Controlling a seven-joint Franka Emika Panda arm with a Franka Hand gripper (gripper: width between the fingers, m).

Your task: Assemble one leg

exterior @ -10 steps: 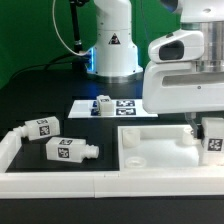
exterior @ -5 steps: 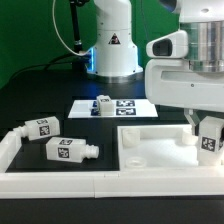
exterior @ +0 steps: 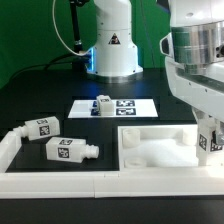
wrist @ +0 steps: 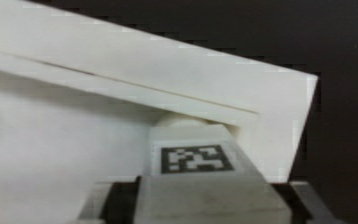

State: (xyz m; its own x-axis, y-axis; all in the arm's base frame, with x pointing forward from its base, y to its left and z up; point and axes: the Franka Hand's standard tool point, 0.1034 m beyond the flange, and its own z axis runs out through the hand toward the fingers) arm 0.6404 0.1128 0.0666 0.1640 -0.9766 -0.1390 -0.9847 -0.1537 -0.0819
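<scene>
At the right edge of the exterior view, a leg (exterior: 211,141) stands upright under the robot's wrist, its tag facing the camera, on the right side of the large white tray-like piece (exterior: 160,150). The wrist view shows the same leg (wrist: 197,160) between the jaws of the gripper (wrist: 197,203), which pinch it from both sides, its tagged face toward the camera and its far end reaching toward the tray's raised rim (wrist: 176,85). Lower left in the exterior view, two more legs (exterior: 40,128) (exterior: 67,149) lie on their sides on the black surface (exterior: 40,95). Behind the tray, the marker board (exterior: 115,105) lies flat near the robot's base (exterior: 112,50).
</scene>
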